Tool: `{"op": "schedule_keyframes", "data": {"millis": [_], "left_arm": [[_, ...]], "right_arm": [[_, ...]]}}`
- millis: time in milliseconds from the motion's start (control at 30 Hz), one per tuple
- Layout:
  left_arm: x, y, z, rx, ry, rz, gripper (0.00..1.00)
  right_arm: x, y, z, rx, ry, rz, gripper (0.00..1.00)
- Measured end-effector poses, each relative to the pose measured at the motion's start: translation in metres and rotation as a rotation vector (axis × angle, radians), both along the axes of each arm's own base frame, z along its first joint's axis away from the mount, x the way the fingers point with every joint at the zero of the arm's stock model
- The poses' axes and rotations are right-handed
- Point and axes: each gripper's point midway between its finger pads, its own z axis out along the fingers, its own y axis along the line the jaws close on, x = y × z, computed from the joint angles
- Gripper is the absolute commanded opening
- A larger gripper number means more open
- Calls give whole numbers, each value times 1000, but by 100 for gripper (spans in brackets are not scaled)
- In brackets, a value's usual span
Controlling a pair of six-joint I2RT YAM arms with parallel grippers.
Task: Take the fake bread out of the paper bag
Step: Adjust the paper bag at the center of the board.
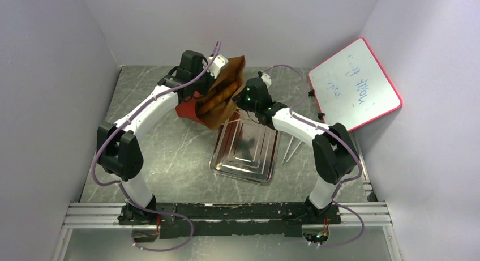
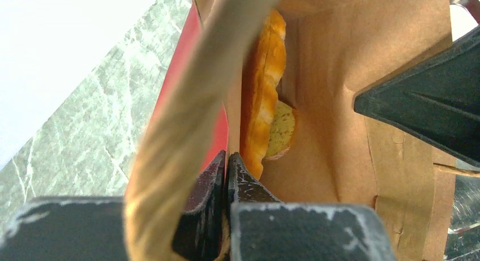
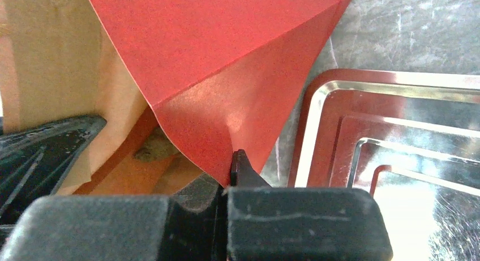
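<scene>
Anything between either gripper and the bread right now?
Yes, the paper bag itself. The left gripper and right gripper are each shut on a bag wall, left beside the cord handle; the fake bread lies deeper inside. The cord handle crosses the open mouth.

Silver tray [image 1: 242,171], tilted whiteboard [image 1: 355,91]

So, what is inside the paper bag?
Inside the paper bag lies glossy golden fake bread, with a paler piece beside it. The bag's walls hide anything deeper.
</scene>
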Motion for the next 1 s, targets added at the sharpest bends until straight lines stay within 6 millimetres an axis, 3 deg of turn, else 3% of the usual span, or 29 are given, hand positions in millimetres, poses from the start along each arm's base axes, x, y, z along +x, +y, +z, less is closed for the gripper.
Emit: {"op": "schedule_keyframes", "data": {"millis": [67, 167, 400, 500, 667, 733, 800, 1000], "left_arm": [[0, -2, 1, -1, -11, 5, 7], [0, 2, 0, 2, -44, 34, 7], [-6, 19, 5, -1, -162, 130, 7], [-6, 27, 6, -3, -204, 167, 7], [-7, 31, 6, -15, -247, 191, 7], [-7, 31, 7, -24, -258, 193, 7], [-7, 31, 8, -30, -263, 195, 7], [-6, 30, 10, -42, -270, 198, 7]], "right_arm": [[-1, -1, -3, -4, 4, -1, 0], [-2, -5, -8, -23, 12, -10, 11], [-9, -28, -16, -121, 26, -52, 56], [-15, -40, -17, -164, 25, -77, 69], [-24, -63, -14, -241, 16, -138, 72], [-25, -73, -11, -272, 11, -180, 81], [-26, -82, -11, -291, 12, -226, 84], [-35, -130, -37, -333, 103, -359, 82]]}}
